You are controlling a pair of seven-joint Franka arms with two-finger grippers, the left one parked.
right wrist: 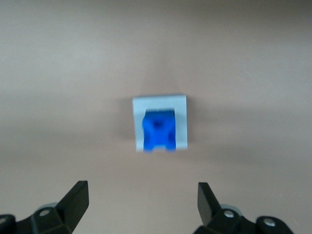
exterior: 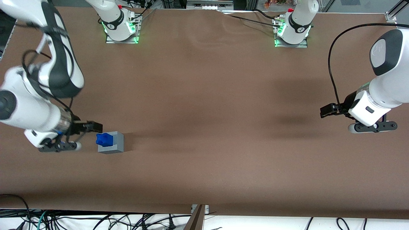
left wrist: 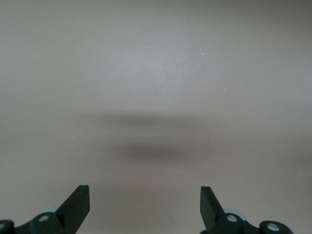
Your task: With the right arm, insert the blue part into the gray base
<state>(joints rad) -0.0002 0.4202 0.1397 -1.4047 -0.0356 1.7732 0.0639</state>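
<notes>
While hanging above the table:
gripper: fingers spread wide, holding nothing, just beside the gray base.
blue part: seated in the recess of the gray base, apart from the fingertips, clear of both.
right arm: at the working end, wrist high.

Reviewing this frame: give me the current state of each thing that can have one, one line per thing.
blue part: seated in the gray base's recess, held by nothing.
gray base: upright on the table, the blue part sitting in its top.
gripper: open, empty, raised above the blue part and gray base, touching neither.
right arm: over the working arm's end of the table, beside the gray base.
</notes>
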